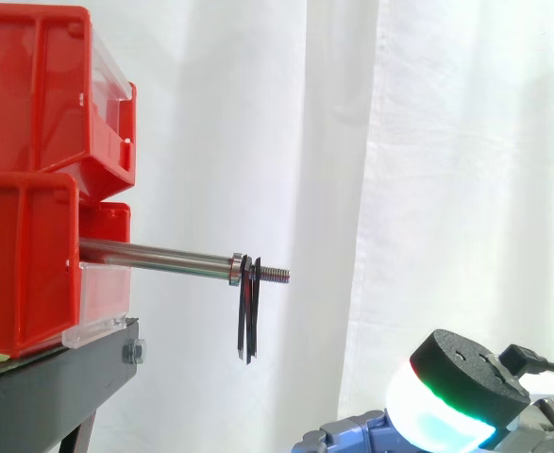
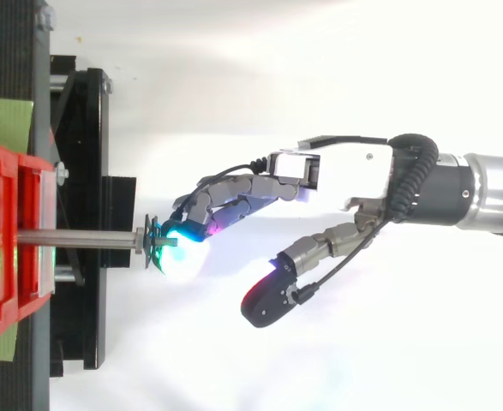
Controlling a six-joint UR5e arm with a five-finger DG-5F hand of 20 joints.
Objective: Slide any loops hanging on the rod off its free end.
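Now the thin black loops [image 1: 246, 283] on the rod [image 1: 154, 255] look light and bendy, so the hand [image 2: 345, 171], fingers spread and empty, could hook them low down

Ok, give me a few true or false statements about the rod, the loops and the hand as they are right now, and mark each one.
1. The loops hang on the rod near its free end. True.
2. The hand has its fingers curled round the loops. False: its fingers are relaxed, and in the side view its glowing pad sits lower than the rod, apart from the loops.
3. The rod sticks out sideways from the red bins. True.
4. The loops are white. False: they are black.
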